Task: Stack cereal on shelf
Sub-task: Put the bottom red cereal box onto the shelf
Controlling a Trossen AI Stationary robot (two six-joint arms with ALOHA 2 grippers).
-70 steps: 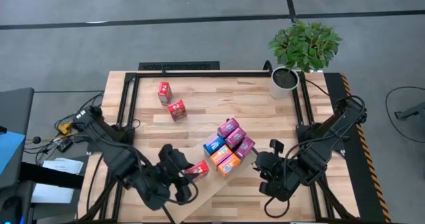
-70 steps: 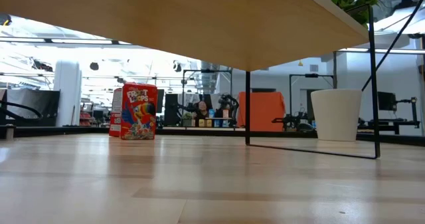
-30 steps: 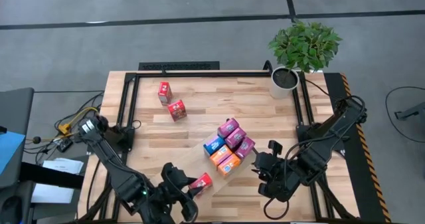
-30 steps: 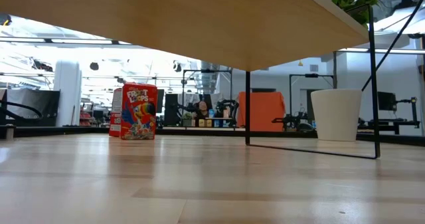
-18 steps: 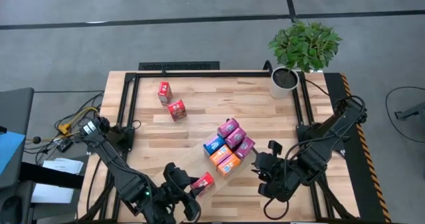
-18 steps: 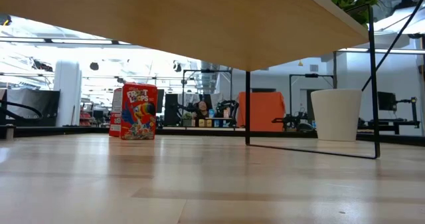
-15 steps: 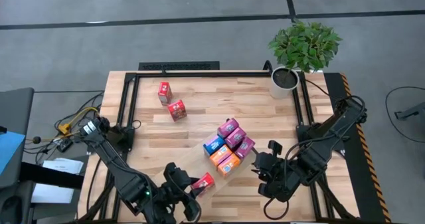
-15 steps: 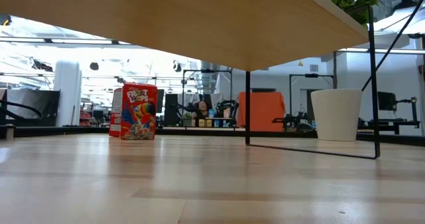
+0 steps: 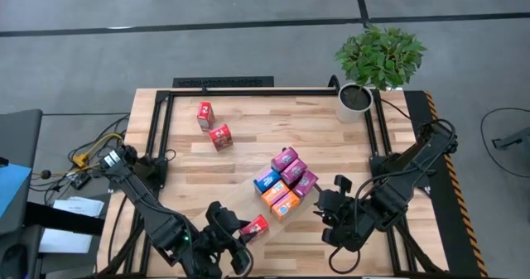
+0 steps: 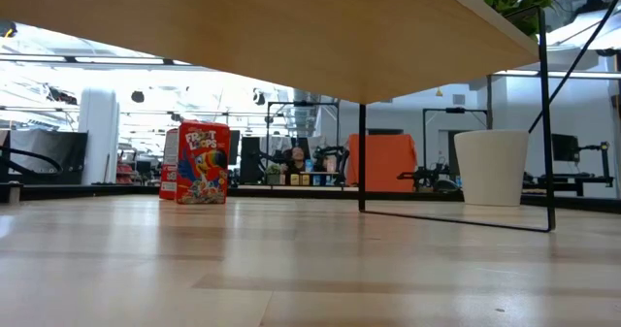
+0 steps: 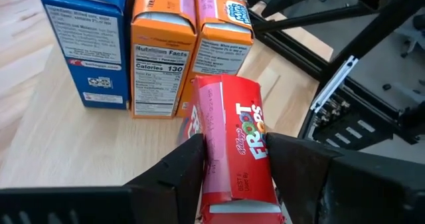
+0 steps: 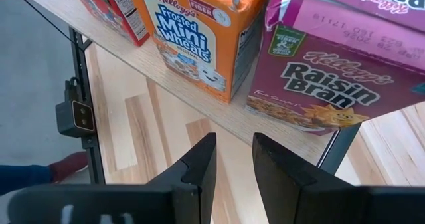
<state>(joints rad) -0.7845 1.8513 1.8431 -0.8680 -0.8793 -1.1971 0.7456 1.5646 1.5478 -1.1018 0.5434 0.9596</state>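
Observation:
The shelf (image 9: 286, 226) is a pale board on black legs, lying aslant across the table's near middle. Several cereal boxes (image 9: 286, 184), blue, orange and magenta, stand in a cluster on it. My left gripper (image 9: 242, 234) is at the shelf's near-left part, shut on a red Froot Loops box (image 11: 234, 141) just short of the orange boxes (image 11: 189, 41). My right gripper (image 12: 234, 151) hovers by the shelf's right end, below its edge (image 12: 143, 61), fingers slightly apart with nothing between them. Two red boxes (image 9: 213, 124) stand on the table, far left. My left gripper pinches the red box between its two fingers (image 11: 189, 159), one on each long side (image 11: 262, 151) near the box's near end. The fingers slant down from the table's near left and lie along the box. The box points toward the orange boxes; whether it touches the shelf I cannot tell.
A potted plant (image 9: 368, 72) stands at the table's far right corner. A black metal frame (image 9: 157, 138) runs along the table's left, far and right sides. In the low view a red Froot Loops box (image 10: 202, 162) stands beyond the shelf's underside (image 10: 291, 36).
A couple of seconds ago my left gripper carried the red box a little toward the table's near edge. Over the last second my left arm has all but held still with the red box; my right arm and the other boxes have stayed where they were.

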